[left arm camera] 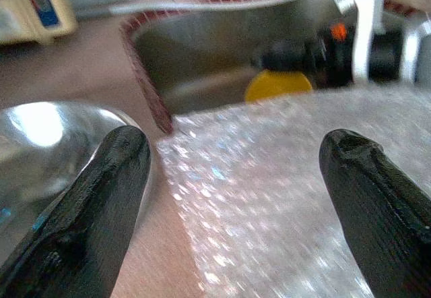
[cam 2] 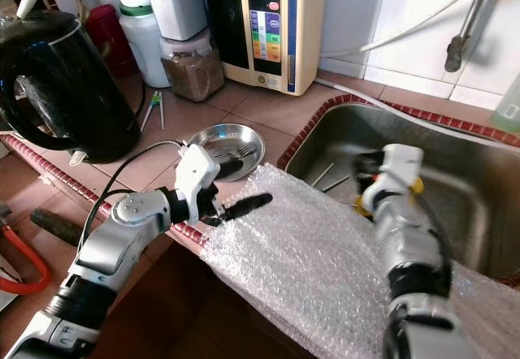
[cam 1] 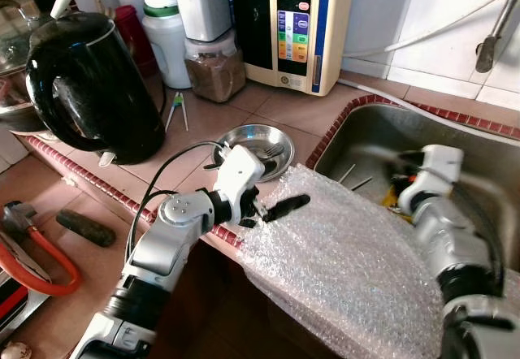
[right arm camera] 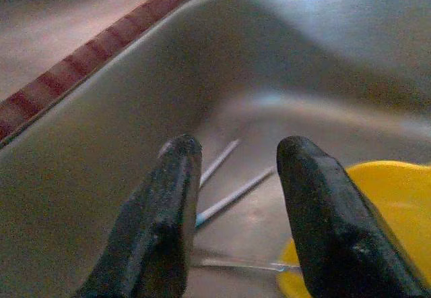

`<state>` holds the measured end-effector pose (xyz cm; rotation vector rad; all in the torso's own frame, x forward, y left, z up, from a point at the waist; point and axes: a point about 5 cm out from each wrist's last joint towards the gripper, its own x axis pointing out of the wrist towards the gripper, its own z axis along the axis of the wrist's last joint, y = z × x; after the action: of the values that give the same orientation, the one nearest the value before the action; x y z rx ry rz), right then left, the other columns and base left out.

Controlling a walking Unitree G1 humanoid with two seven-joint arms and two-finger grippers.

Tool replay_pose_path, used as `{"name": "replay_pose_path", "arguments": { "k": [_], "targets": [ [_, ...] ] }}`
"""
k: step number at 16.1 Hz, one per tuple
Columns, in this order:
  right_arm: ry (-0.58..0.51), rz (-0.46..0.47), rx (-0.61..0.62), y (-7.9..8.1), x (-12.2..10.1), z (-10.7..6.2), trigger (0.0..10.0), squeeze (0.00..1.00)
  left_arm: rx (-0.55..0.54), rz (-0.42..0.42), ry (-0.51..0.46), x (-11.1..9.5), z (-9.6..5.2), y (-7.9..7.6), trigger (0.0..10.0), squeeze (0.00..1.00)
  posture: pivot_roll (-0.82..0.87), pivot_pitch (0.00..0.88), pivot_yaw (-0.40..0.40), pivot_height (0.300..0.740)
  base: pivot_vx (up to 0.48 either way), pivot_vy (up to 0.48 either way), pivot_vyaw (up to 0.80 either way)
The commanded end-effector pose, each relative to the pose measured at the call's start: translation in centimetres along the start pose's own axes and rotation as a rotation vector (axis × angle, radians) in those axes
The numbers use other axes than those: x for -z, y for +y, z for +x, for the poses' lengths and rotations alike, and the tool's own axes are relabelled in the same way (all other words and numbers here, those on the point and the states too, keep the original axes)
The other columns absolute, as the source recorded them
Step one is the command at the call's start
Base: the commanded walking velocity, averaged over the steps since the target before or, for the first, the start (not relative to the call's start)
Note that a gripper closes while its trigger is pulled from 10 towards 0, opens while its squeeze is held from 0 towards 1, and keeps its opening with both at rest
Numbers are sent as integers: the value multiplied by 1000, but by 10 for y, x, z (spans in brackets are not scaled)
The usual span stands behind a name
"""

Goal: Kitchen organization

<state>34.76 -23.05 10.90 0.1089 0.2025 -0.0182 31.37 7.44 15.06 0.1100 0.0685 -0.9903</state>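
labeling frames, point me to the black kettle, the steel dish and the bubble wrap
black kettle (cam 1: 93, 83), left eye view, on its body
steel dish (cam 1: 244, 141), left eye view, on its inner rim
bubble wrap (cam 1: 349, 261), left eye view, mid-sheet

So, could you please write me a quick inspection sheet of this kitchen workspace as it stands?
Surface: tiled counter with a red-trimmed edge; steel sink set into it.
Job's things: bubble wrap draped over the counter edge beside the sink; small steel dish holding cutlery; yellow object and thin sticks in the sink.
Clutter: black kettle, jar of brown powder, white-and-cream appliance, green-lidded bottle.
Grippers: left gripper open over the bubble wrap; right gripper open, down in the sink.
Cables: black cable looping along the left arm.
Surroundings: white tiled wall; orange-handled tool on a lower surface.
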Motion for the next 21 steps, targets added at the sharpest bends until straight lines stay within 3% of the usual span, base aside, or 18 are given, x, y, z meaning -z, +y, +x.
{"name": "replay_pose_path", "arguments": {
  "k": [1, 4, 8, 10, 12, 16, 17, 18, 19, 21],
  "targets": [
    [-22, -39, -80, 16, 0, -4, 10000, 1000, -75, 22, -35, -10, -3, 12, 10000, 1000, -87, 37, 88, 740, 0, 0, 0],
    [-56, -134, -223, 41, 4, -18, 10000, 1000, -215, 7, -49, -15, -5, 30, 10000, 1000, -93, 40, 84, 740, 0, 0, 0],
    [-128, -151, -452, 80, 0, -40, 10000, 1000, -334, 44, 31, -6, -16, 55, 10000, 1000, -100, 39, 85, 740, 0, 0, 0],
    [-124, -102, -564, 95, -1, -52, 10000, 1000, -374, 39, 69, -1, -19, 63, 10000, 1000, -100, 39, 85, 740, 0, 0, 0],
    [-150, -136, -665, 114, -3, -68, 10000, 1000, -405, 42, 88, 6, -22, 68, 10000, 1000, -106, 39, 86, 740, 0, 0, 0],
    [-139, -145, -684, 119, -1, -77, 10000, 1000, -446, 56, 144, 14, -26, 79, 10000, 1000, -113, 36, 87, 740, 0, 0, 0],
    [-134, -160, -673, 118, 0, -78, 10000, 1000, -446, 69, 168, 16, -26, 81, 10000, 882, -113, 36, 87, 740, 0, 0, 0],
    [-140, -164, -677, 118, -1, -79, 10000, 0, -451, 64, 186, 19, -27, 84, 10000, 337, -112, 36, 89, 740, 0, 0, 0],
    [-152, -177, -679, 119, -3, -79, 10000, 0, -449, 79, 231, 25, -30, 87, 10000, 16, -113, 37, 91, 740, 0, 0, 0],
    [-148, -160, -710, 123, -5, -82, 10000, 0, -419, 51, 260, 29, -30, 89, 10000, 0, -110, 39, 91, 740, 0, 0, 0]
  ]
}}
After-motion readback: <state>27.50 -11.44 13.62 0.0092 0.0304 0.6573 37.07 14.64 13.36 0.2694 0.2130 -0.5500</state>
